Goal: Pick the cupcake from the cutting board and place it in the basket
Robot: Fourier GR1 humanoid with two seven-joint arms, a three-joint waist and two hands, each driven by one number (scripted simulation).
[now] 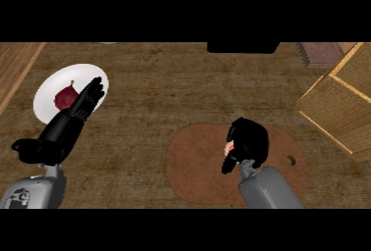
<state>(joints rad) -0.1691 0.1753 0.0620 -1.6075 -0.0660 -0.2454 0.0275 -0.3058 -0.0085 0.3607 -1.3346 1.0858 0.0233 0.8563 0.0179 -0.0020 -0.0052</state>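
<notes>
A rounded brown cutting board (196, 171) lies on the counter at lower centre. My right hand (246, 142) is over its middle, fingers curled round the cupcake (229, 146), of which only a small pink and yellow bit shows at the hand's left side. The woven basket (340, 100) stands at the right edge, tilted in view. My left hand (80, 105) rests at the left with straight fingers, holding nothing.
A white plate (54, 86) with a dark red fruit (66, 98) sits at the upper left, partly behind my left hand. A black object (243, 47) sits at the counter's far edge. A wooden strip (14, 68) runs along the left.
</notes>
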